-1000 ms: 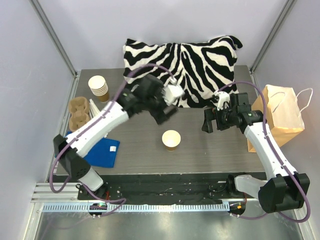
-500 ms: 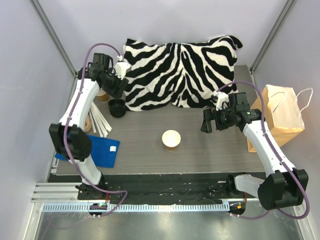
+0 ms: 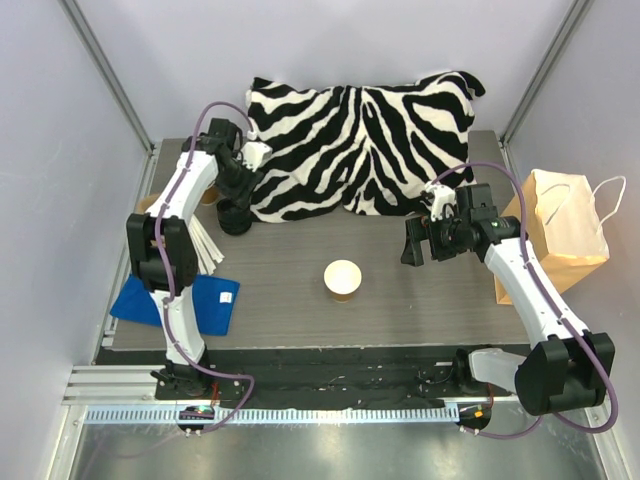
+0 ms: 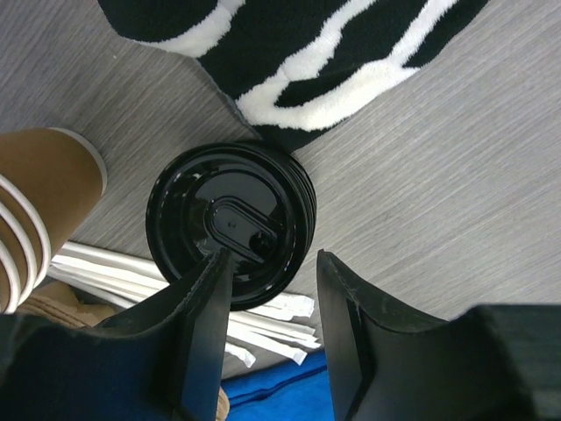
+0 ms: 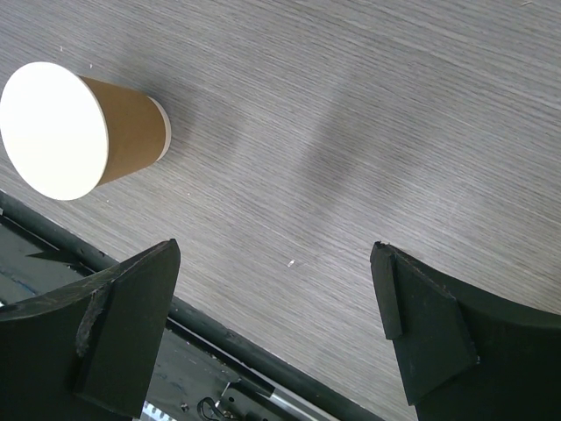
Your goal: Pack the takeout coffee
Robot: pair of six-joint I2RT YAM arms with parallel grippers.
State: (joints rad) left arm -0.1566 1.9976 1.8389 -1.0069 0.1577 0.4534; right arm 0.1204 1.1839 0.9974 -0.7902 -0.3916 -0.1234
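No lidded cup shows in any view. A single lidless brown paper cup stands in the middle of the table and also shows in the right wrist view. A stack of black lids sits at the back left by the pillow's corner. My left gripper hovers just above that stack. In the left wrist view it is open and empty, with the lid stack below its left finger. My right gripper is open and empty above bare table, right of the cup. It shows wide open in the right wrist view.
A zebra pillow lies across the back. A stack of lidless cups stands left of the lids. White wrapped sticks, a blue cloth and a cardboard carrier lie at the left. A brown paper bag stands at the right edge.
My left arm has swung from the table's middle to the back left and now hangs over the lid stack. The right arm and the cup have barely moved.
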